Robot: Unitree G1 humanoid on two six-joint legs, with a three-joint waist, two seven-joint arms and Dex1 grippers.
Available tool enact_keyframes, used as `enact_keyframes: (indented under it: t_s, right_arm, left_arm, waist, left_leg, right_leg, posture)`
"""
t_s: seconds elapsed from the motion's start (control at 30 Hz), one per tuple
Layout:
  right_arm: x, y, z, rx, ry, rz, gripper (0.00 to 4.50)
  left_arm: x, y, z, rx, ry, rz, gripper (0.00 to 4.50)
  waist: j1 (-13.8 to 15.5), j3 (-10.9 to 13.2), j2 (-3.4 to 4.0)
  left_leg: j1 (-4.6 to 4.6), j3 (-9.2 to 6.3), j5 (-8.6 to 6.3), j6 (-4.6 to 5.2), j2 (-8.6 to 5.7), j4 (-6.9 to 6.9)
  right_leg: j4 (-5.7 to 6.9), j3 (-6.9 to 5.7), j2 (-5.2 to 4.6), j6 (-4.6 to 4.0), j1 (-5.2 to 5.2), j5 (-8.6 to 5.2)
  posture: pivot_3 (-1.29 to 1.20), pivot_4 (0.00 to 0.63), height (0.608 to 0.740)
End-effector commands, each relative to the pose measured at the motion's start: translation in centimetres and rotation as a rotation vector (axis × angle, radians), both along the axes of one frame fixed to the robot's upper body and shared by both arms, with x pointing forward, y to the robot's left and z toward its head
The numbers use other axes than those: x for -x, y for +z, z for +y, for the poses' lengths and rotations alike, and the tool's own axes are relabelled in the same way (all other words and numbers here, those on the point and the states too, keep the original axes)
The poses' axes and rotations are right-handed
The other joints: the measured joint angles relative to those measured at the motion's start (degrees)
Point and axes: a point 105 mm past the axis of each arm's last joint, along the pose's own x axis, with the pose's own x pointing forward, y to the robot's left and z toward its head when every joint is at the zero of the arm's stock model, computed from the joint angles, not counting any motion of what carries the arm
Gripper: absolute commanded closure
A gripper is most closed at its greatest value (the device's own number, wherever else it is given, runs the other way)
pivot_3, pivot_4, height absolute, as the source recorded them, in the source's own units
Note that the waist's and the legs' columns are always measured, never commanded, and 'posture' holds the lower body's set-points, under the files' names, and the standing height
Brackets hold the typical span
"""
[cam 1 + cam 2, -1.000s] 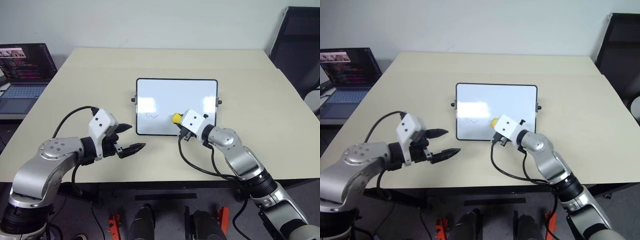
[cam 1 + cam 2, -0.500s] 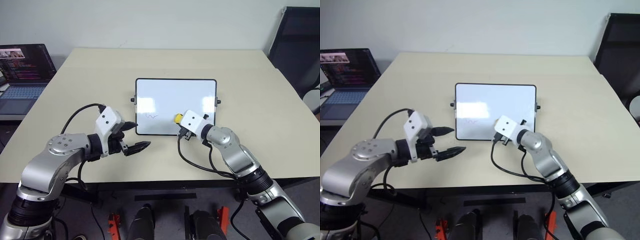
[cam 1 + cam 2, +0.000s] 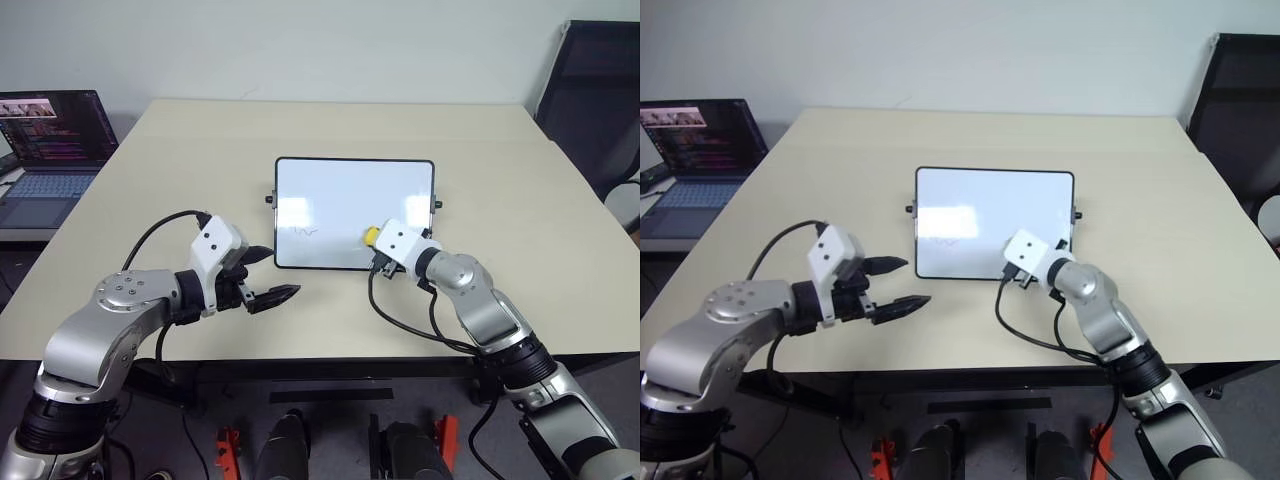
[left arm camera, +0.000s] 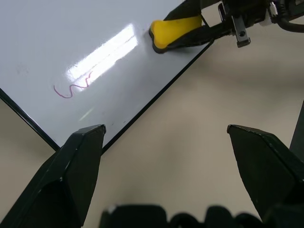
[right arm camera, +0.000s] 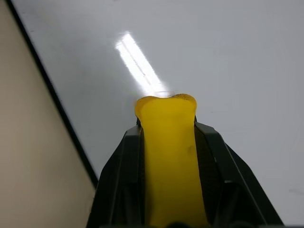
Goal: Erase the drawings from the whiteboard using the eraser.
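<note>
Black fingers (image 5: pixel 121 183) of the right gripper (image 3: pixel 378 243) were clamped on the eraser (image 3: pixel 371 235), its yellow tip pressed to the whiteboard (image 3: pixel 340 190) near the board's lower right corner, centre of the frame. A second before, that eraser had sat further left on the board, closer to the drawing (image 3: pixel 304 232); it had since slid rightward along the lower edge. The left gripper (image 3: pixel 262 276) hung at lower left of centre over the table (image 3: pixel 200 150), just off the board's lower left corner, jaws spread wide and empty, much where it had been.

The head views gave only a faint squiggle; the left wrist view showed it plainly as a thin reddish wavy line beside a bright glare streak, and I could make out just one, though others may have been too faint. The right wrist view showed the eraser's rounded, waxy-looking block and the glossy white surface with its thin black frame. A laptop (image 3: pixel 50 135) stood open at the upper left.
</note>
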Motion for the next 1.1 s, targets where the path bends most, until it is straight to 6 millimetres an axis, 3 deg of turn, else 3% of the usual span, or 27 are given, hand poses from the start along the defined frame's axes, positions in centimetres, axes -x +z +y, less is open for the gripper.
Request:
enact_keyframes:
  t_s: [0.03, 0.13, 0.27, 0.57, 0.63, 0.83, 1.1]
  right_arm:
    - [-0.9, -0.3, -1.2, -0.003, -0.089, -0.013, 3.41]
    - [-3.0, 2.2, -3.7, -0.066, -0.239, -0.137, 3.41]
    - [-3.4, 1.8, -4.5, -0.098, -0.269, -0.106, 3.41]
    - [-0.2, -2.5, -2.2, 0.046, -0.065, 0.089, 3.41]
    - [-0.3, -2.2, -2.1, 0.092, -0.058, 0.04, 3.42]
    - [-2.6, 1.8, -2.1, 0.005, -0.15, -0.167, 3.42]
    - [-1.7, 0.0, -1.6, 0.004, -0.108, -0.048, 3.43]
  left_arm:
    - [0.1, 1.1, 0.2, -0.005, -0.001, -0.052, 0.0]
    - [0.2, 1.0, 0.2, -0.003, 0.007, -0.048, 0.0]
    - [0.4, 0.7, 0.3, -0.009, 0.011, -0.042, 0.0]
    - [0.5, 0.6, 0.5, -0.004, 0.024, -0.037, 0.0]
    - [0.5, 0.5, 0.7, -0.005, 0.031, -0.035, 0.0]
    - [0.4, 0.5, 0.9, -0.005, 0.04, -0.035, 0.0]
    - [0.4, 0.4, 1.3, -0.003, 0.063, -0.031, 0.0]
  waist:
    - [0.0, 0.0, 0.0]
    - [0.0, 0.0, 0.01]
    - [0.2, 0.0, -0.04]
    - [0.0, -0.1, -0.15]
    - [-0.2, -0.1, -0.15]
    - [-0.2, -0.1, -0.14]
    - [-0.1, -0.1, -0.15]
  left_leg:
    - [0.0, 0.0, 0.0, 0.0, 0.0, -0.01]
    - [0.01, 0.0, 0.0, 0.0, 0.01, -0.01]
    - [0.01, 0.01, -0.03, -0.06, 0.0, -0.01]
    - [0.02, 0.01, -0.05, -0.08, 0.04, -0.02]
    - [0.03, 0.03, 0.0, 0.0, 0.07, -0.04]
    - [0.04, 0.18, -0.2, -0.31, 0.22, -0.05]
    - [0.04, 0.85, -0.2, -0.32, 0.67, -0.04]
  right_leg:
    - [0.0, -0.01, 0.0, 0.0, -0.01, 0.0]
    - [0.01, 0.0, 0.0, -0.04, -0.03, 0.03]
    - [-0.01, -0.01, -0.03, -0.08, -0.04, 0.12]
    - [-0.04, -0.02, -0.04, -0.08, -0.03, 0.11]
    - [-0.04, -0.01, -0.02, -0.08, -0.05, 0.11]
    - [-0.04, -0.01, -0.02, -0.15, -0.13, 0.15]
    - [-0.11, 0.02, -0.03, -0.17, -0.17, 0.16]
  posture:
    - [0.0, 0.15, 0.74]
    - [0.0, 0.15, 0.74]
    - [0.0, 0.15, 0.74]
    - [0.0, 0.15, 0.74]
    - [0.0, 0.15, 0.74]
    - [0.0, 0.15, 0.74]
    - [0.0, 0.15, 0.74]
